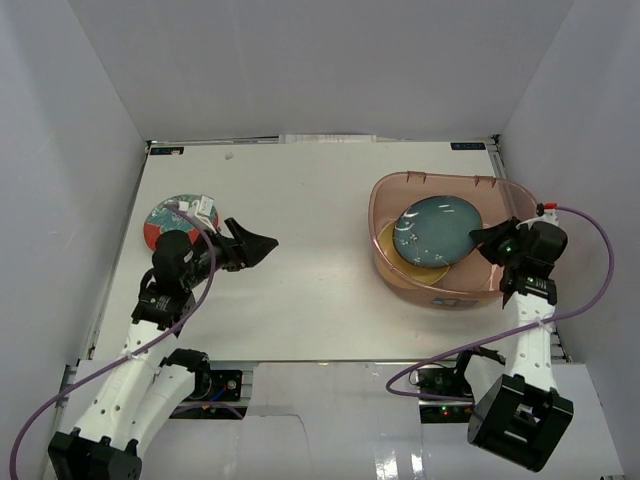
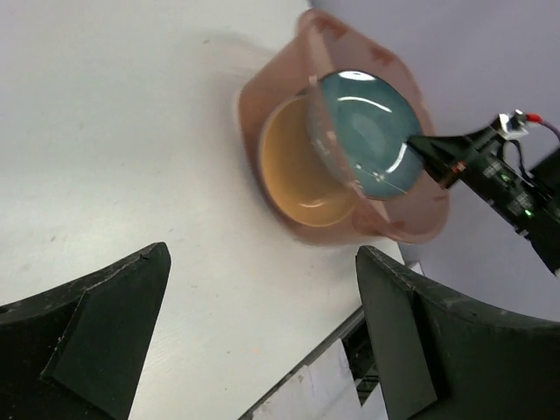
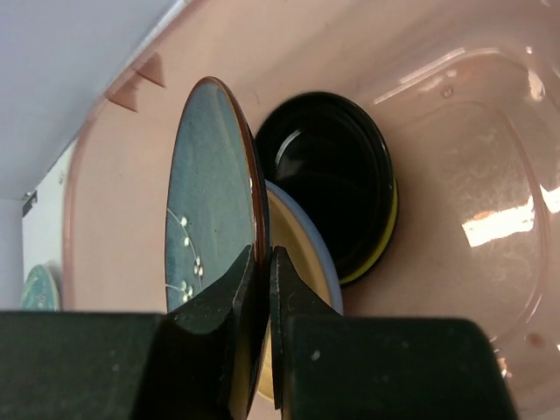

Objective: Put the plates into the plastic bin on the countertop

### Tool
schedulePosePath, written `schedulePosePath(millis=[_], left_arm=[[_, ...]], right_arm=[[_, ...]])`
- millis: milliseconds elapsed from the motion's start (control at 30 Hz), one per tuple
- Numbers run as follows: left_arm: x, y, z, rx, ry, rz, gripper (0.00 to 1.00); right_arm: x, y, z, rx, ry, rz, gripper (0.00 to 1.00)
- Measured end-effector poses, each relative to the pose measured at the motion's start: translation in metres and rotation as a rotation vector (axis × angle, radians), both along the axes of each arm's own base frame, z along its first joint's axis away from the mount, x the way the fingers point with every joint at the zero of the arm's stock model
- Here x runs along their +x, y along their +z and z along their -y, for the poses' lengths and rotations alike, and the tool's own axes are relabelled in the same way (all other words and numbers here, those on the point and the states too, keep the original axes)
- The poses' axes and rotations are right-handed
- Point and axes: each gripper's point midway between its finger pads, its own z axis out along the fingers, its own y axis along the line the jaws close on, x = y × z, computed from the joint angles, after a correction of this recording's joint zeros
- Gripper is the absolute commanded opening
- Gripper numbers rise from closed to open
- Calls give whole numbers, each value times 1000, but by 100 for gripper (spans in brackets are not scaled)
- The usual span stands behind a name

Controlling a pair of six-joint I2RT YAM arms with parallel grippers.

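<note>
The translucent pinkish plastic bin [image 1: 390, 195] stands at the right of the white countertop [image 1: 310, 290]. My right gripper [image 1: 487, 240] is shut on the rim of a dark teal plate [image 1: 437, 230] and holds it tilted inside the bin, over a cream-yellow plate [image 1: 392, 250]. In the right wrist view the teal plate [image 3: 206, 201] stands on edge between the fingers [image 3: 229, 297], with a black plate [image 3: 337, 166] behind it. A red-and-teal patterned plate [image 1: 160, 218] lies at the left, under my left arm. My left gripper [image 1: 262, 245] is open and empty above the countertop.
Pale grey walls enclose the countertop on three sides. The bin also shows in the left wrist view [image 2: 262, 96] with the teal plate [image 2: 363, 131]. A metal rail [image 1: 330, 370] and cables run along the near edge.
</note>
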Motion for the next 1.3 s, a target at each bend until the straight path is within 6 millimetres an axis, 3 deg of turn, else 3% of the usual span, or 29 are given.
schedulePosePath(millis=[200,267,300,333,433,467,567,733,867,1067,1233,1300], left_arm=[[22,-79,-15,-29,198,-291,98],[31,-96,-21,-30,270,-365,98],[35,-102,-25,-31,308,-391,98],[39,-108,-30,-27,348,-411,98],[49,-122,-48,-17,491,-453,98],[53,-124,-56,-19,545,-460,98],[63,-129,-81,-41,686,-469,98],[78,-148,-138,-71,940,-516,98],[83,-176,-179,-81,1096,-595,98],[69,-224,-233,-202,1275,-709,97],[94,-224,-254,-294,1273,-675,82],[107,-226,-260,-312,1260,-671,63]], right_arm=[[-6,-46,-20,-2,64,-50,8],[-5,-51,-35,-14,120,-55,15],[-5,-52,-41,-24,143,-55,22],[-4,-51,-47,-31,165,-47,43],[1,-41,-52,-49,182,-2,70],[1,-37,-51,-57,177,15,84],[1,-22,-49,-77,165,70,98],[-4,-1,-51,-107,176,137,98],[-13,14,-56,-119,196,181,98],[-31,28,-75,-96,278,253,97],[-45,12,-90,-40,340,239,94],[-50,10,-95,-22,359,238,93]])
